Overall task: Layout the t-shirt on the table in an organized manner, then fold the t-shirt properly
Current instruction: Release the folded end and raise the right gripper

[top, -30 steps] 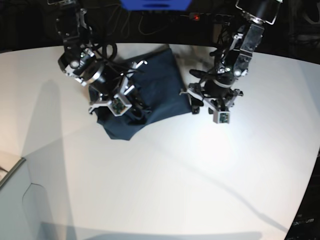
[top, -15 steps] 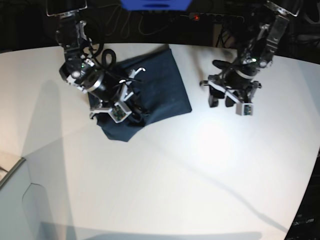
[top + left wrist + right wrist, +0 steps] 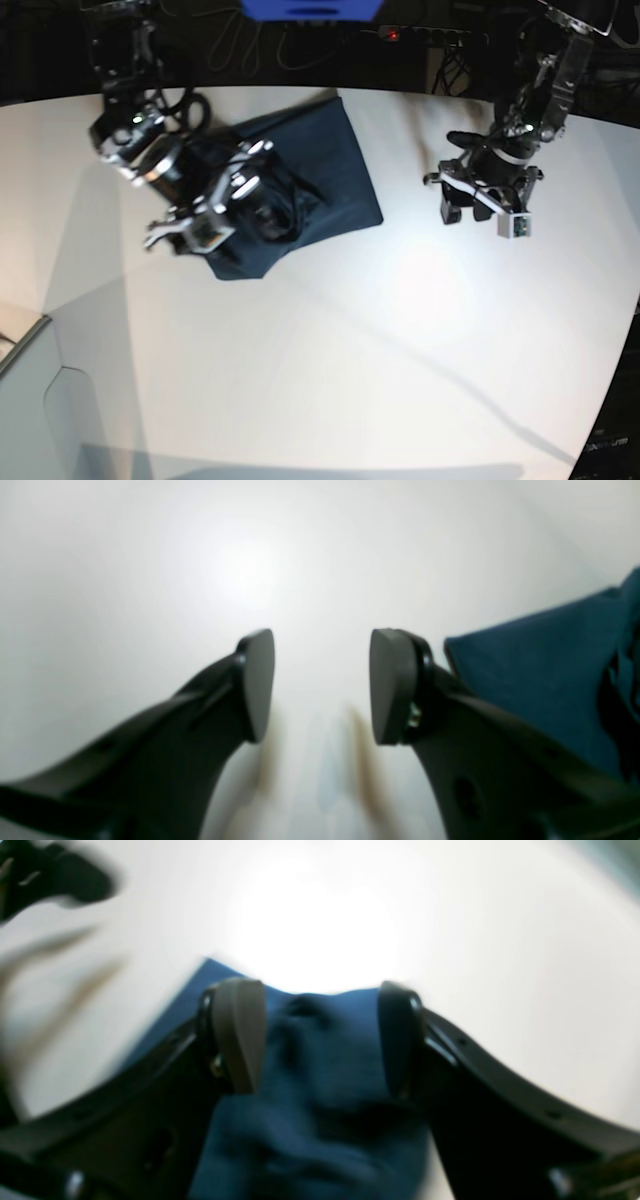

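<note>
The dark navy t-shirt (image 3: 330,170) lies partly spread out in an uneven shape at the back of the white table (image 3: 350,350), its lower left part bunched. My right gripper (image 3: 268,212) hovers over that bunched part. In the right wrist view it (image 3: 320,1035) is open, its fingers straddling a raised fold of the shirt (image 3: 320,1120). My left gripper (image 3: 462,212) is to the right of the shirt, apart from it. In the left wrist view it (image 3: 322,680) is open and empty above bare table (image 3: 150,555), with the shirt's edge (image 3: 540,695) at the right.
A blue object (image 3: 310,8) and cables lie in the dark area beyond the table's back edge. A pale box corner (image 3: 20,345) sits at the lower left edge of the table.
My left gripper has moved right, away from the shirt's right edge. My right gripper has turned and shifted slightly left over the shirt's bunched lower left part.
</note>
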Tool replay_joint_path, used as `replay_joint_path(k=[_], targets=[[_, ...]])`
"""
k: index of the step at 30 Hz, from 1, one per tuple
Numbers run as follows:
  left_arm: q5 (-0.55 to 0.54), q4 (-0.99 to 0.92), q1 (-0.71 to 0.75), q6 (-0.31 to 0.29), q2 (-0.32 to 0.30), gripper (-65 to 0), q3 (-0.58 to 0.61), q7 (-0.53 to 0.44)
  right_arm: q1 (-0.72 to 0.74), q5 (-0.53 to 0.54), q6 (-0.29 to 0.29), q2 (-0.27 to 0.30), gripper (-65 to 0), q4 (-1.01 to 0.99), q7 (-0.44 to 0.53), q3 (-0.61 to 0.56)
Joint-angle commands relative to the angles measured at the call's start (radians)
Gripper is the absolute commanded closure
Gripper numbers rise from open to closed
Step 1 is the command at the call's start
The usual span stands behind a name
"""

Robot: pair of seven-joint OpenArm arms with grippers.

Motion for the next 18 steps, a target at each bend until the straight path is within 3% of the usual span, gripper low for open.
replay_joint_path(k=[1,6,12,15,18], targets=[[-0.007,0.015,-0.006,-0.001,-0.011,-29.4,-0.008,-0.02,0.013,0.014,0.014,0.006,-36.0,0.018,0.019,0.032],[-0.007,0.015,-0.004,-0.001,-0.014,-29.5,-0.02,-0.018,0.11,0.014,0.014,0.021,-36.2,-0.063,-0.004,0.164],[-0.001,0.019,0.016,-0.001,-0.016,-29.5,-0.021,-0.02,0.194,0.011,0.014,0.039,-36.2,-0.206,-0.036,0.245],[-0.003,0.019,0.02,-0.001,-0.016,-29.5,-0.021,-0.02,0.182,0.011,0.014,0.052,-36.2,-0.239,-0.036,0.233],[0.0,0.019,0.033,-0.001,-0.016,-29.5,-0.044,-0.02,0.134,0.011,0.014,0.053,-36.2,-0.236,-0.032,0.146]])
